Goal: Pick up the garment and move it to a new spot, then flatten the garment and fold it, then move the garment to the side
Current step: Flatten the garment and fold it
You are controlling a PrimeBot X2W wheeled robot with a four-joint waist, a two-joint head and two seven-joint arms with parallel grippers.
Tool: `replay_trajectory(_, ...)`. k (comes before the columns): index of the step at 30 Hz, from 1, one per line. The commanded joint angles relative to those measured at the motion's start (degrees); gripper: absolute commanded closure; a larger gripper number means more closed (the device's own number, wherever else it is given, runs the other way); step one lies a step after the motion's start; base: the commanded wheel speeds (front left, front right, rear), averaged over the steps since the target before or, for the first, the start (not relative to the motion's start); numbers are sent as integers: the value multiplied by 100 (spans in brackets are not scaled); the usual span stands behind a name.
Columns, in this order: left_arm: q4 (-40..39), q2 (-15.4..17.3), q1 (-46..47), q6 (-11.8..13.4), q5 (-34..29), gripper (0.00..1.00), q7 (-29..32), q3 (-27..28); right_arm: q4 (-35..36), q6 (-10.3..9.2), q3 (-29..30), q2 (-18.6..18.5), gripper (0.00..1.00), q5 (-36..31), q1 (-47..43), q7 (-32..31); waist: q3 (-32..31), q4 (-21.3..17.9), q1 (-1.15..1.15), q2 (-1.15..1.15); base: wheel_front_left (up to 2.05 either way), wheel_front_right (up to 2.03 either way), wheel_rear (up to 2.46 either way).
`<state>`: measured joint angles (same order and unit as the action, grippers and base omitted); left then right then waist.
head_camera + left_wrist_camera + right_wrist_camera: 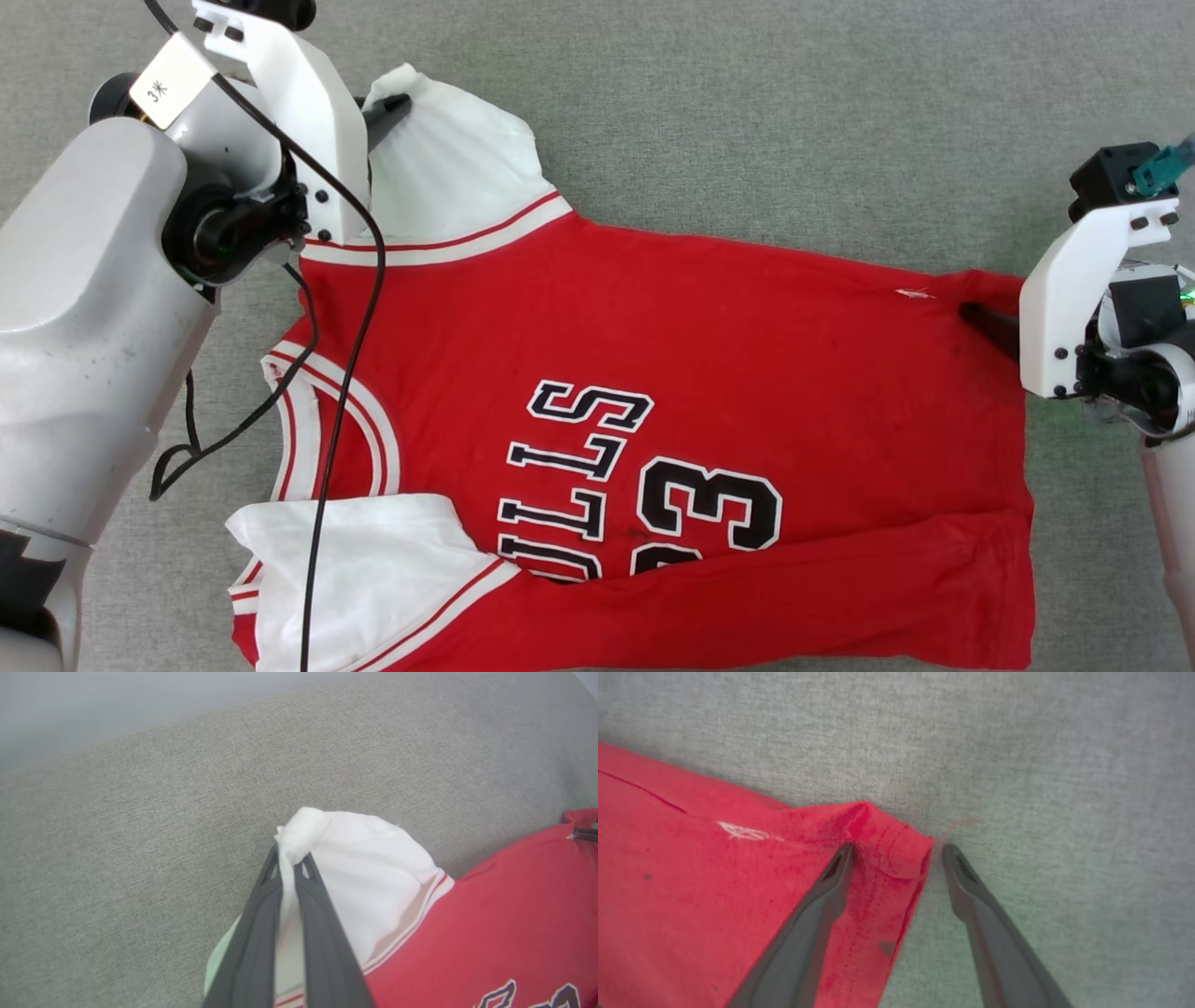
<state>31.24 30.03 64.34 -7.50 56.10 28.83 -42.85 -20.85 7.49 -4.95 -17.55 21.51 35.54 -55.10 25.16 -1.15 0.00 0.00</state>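
Nearest us, the pale left forearm (84,355) passes beside the collar end of the garment (709,355), which lies spread on the grey cloth surface (747,112). Left gripper (292,863): jaws clamped on the tip of the far white sleeve (373,872). Right gripper (899,851): jaws apart, straddling the far hem corner (873,835), one finger over red fabric, the other over bare surface.

We judge flattening to be in hand: close on both hem layers, then draw outward, low, against the left hold. We note the near side lapped over itself and the near sleeve (364,560) crumpled. Open room lies beyond the far edge and both ends.
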Motion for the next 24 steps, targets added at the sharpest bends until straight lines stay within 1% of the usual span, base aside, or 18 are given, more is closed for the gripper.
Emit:
replay_trajectory(1, -19, -6, -15, 3, 26, 100, -54, -26, -427, -1, -196, 209, 89, -70, -411, -332, -3, 25, 0, 0, 0, 0, 0)
replay_trajectory(2, -24, -12, -26, 3, 46, 100, -95, -41, -509, 0, -228, 229, 100, -99, -408, -476, -6, 41, 0, 0, 0, 0, 0)
replay_trajectory(3, -30, -16, -36, 3, 69, 100, -132, -49, -574, 0, -203, 260, 100, -79, -399, -579, -12, 54, 0, 0, 0, 0, 0)
replay_trajectory(5, -22, -13, -57, 3, 89, 100, -208, -66, -583, -1, -138, 252, 100, -32, -305, -581, -33, 89, 0, 0, 0, 0, 0)
replay_trajectory(8, 10, -25, -111, 3, 165, 100, -367, -57, -500, -1, -1, 202, 100, 45, -163, -431, -127, 129, 0, 0, 0, 0, 0)
replay_trajectory(14, 22, 24, -366, 2, 253, 100, -784, -73, 168, -1, 339, 141, 100, 160, 30, 125, -420, 192, 0, 0, 0, 0, 0)
replay_trajectory(18, -72, 97, -730, 8, 278, 100, -1188, -10, 654, -2, 575, 144, 100, 187, -278, 503, -662, 264, 0, 0, 0, 0, 0)
replay_trajectory(21, -248, 175, -1130, 77, 302, 100, -1467, 15, 1007, -1, 725, 166, 100, 174, -662, 714, -862, 332, 0, 0, 0, 0, 0)
replay_trajectory(24, -546, 270, -1614, 202, 281, 100, -1698, -21, 1300, -2, 858, 218, 100, 199, -1186, 887, -1055, 410, 0, 0, 0, 0, 0)
